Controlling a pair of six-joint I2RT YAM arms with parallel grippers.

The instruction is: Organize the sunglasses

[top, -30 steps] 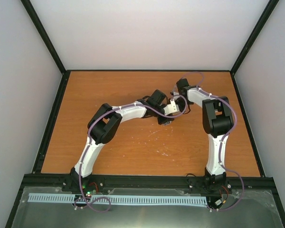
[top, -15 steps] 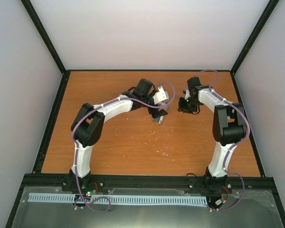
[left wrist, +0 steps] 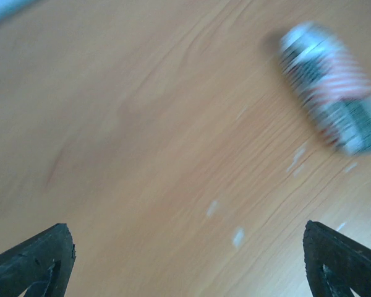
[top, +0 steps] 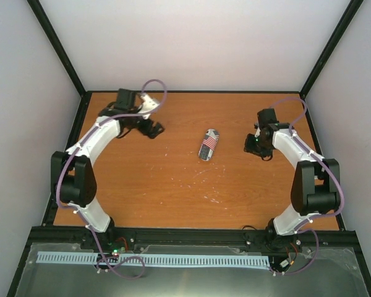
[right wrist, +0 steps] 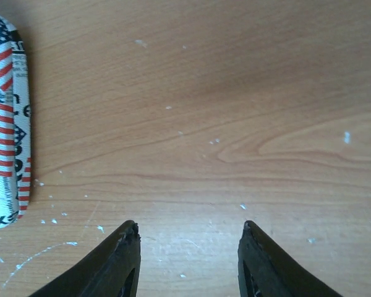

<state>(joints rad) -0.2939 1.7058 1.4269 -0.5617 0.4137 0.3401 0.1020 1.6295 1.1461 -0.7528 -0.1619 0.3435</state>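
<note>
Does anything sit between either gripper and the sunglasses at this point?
No sunglasses show in any view. Only the flag-patterned case, seemingly closed, lies on the table between the open left gripper and open right gripper, both apart from it. If the glasses are inside, the case itself blocks them.

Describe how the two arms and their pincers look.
The left arm and right arm both have smooth white link shells joined by chunky black joints. A thin purple cable loops loosely along each arm. The left pincer and right pincer end in matte black, tapering fingers.
</note>
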